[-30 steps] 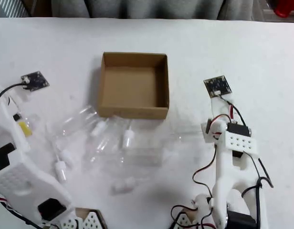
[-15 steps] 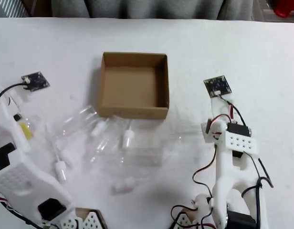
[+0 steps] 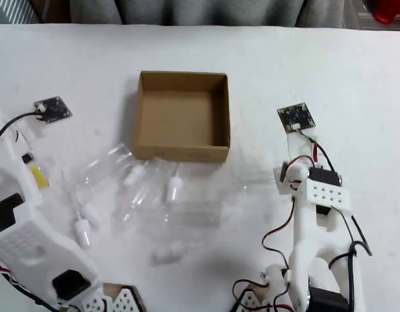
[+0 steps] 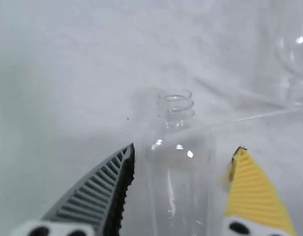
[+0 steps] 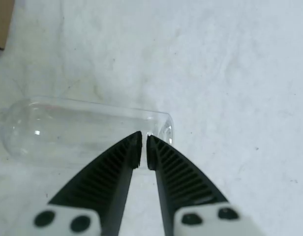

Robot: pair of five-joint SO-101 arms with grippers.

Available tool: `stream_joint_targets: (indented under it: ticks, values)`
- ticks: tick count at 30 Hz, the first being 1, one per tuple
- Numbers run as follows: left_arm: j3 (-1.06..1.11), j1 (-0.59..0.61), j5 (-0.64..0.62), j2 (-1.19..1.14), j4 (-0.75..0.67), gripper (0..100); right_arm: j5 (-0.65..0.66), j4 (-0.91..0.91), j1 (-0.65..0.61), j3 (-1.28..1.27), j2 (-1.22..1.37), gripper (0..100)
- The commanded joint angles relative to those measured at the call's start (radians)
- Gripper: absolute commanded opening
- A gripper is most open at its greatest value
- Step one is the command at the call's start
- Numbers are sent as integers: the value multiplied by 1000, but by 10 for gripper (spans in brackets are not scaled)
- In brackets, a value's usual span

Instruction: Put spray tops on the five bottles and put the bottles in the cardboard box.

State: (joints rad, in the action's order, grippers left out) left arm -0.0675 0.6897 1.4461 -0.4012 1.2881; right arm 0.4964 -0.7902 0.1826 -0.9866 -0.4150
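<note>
Just spray tops (image 3: pixel 175 188) & bottles (image 3: pixel 109 161) strewn nr box (image 3: pixel 182 155).

A clear uncapped bottle (image 4: pixel 177 167) sits between the parted grey and yellow jaws.

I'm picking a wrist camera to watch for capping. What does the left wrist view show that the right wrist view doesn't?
Left wrist view: the left tool is open, with one yellow finger and one grey. An uncapped bottle sits between them, its threaded neck bare.
Right wrist view: the right tool is shut, with both fingers black. It is above a lying bottle, and a corner of the cardboard box shows.
Both: the white table and clear plastic bottles.
</note>
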Motion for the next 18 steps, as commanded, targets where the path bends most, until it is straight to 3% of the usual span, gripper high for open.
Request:
stream_joint_targets:
  ticks: [1, 13, 18]
  values:
    - [-37, -19, -5, -16, 8, 270, 8, -2, -10, -51, 21, 18]
    - [-104, 1, -6, -105, 9, 260, 8, 1, -10, -49, 21, 18]
    - [-114, -4, -2, -104, 12, 115, 8, 1, -10, -49, 21, 18]
